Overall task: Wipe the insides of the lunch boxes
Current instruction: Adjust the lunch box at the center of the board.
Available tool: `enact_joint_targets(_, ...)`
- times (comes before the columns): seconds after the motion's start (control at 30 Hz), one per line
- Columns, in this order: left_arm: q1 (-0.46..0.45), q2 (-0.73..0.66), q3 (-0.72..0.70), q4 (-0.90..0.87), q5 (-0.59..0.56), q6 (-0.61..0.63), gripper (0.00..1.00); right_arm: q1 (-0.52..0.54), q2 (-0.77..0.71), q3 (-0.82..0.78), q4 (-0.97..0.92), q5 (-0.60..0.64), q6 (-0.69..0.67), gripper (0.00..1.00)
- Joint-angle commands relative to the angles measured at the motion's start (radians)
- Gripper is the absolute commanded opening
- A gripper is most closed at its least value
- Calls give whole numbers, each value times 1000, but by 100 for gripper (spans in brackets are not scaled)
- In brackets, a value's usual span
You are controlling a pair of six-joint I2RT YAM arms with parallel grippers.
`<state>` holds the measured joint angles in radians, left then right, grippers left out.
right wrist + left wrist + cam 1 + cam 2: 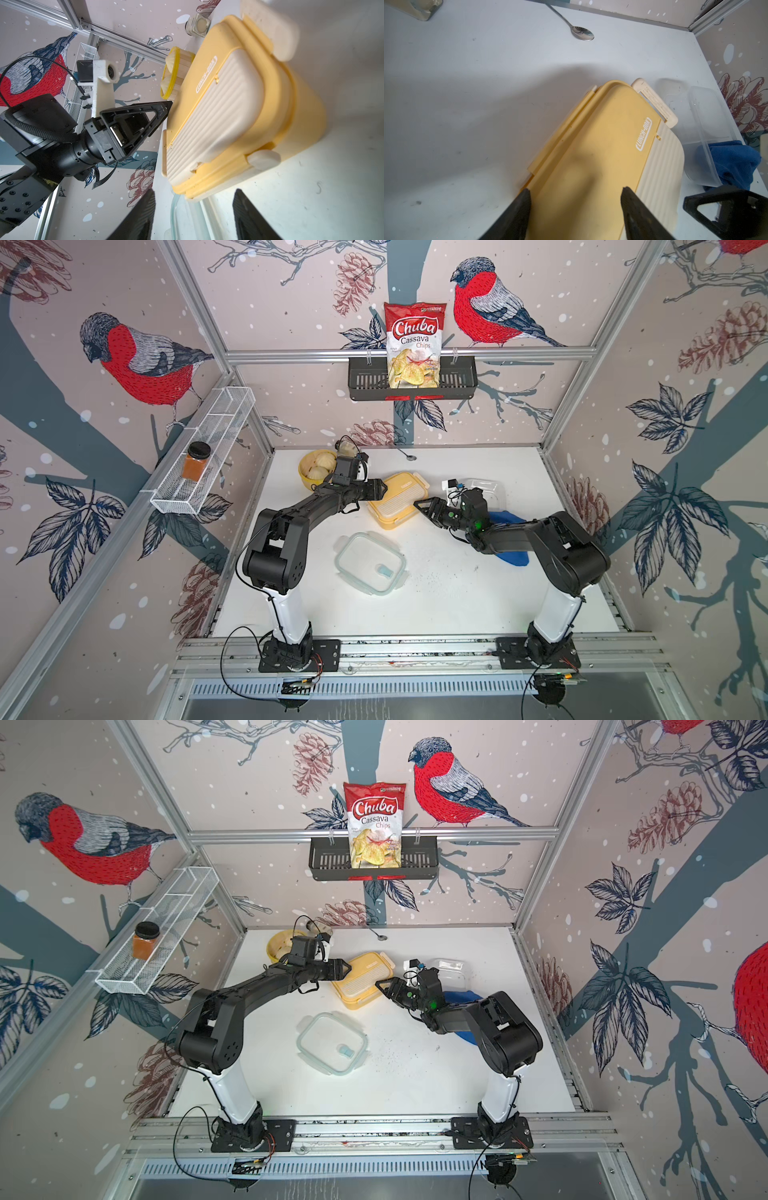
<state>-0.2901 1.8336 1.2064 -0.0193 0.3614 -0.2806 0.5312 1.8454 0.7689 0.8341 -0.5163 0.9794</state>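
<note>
The yellow lunch box (397,499) lies mid-table with its yellow-cream lid on, seen in both top views (361,979). My left gripper (383,489) is at its left end. In the left wrist view this gripper (575,191) is open, its fingers spread above the lid (602,145). My right gripper (417,504) is at the box's right end, also open (194,193), with the box's corner (207,187) just ahead of it. The clear lunch box (484,489) stands lidless behind my right arm. Its green-rimmed lid (370,562) lies nearer the front.
A blue cloth (505,518) lies beside the clear box, partly under my right arm. A yellow steamer basket with buns (316,466), a small jar (423,8) and a spoon (409,456) sit along the back. Crumbs (432,576) speckle the table right of the lid.
</note>
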Motion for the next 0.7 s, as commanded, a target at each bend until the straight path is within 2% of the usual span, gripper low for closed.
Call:
enact_joint_targets(0.0, -14, -25, -39, 42, 43, -31, 68, 3, 39, 8, 27, 30, 33, 61)
enact_joint_targets(0.2, -49, -64, -123, 79, 34, -68, 68, -2, 106, 32, 115, -11, 79, 62)
enact_joint_targets(0.47, -98, -153, -273, 151, 25, -140, 68, -27, 165, 91, 129, -60, 80, 60)
enact_joint_targets(0.67, -124, -221, -263, 102, -38, -132, 68, -68, 209, 137, 127, -155, 74, 57)
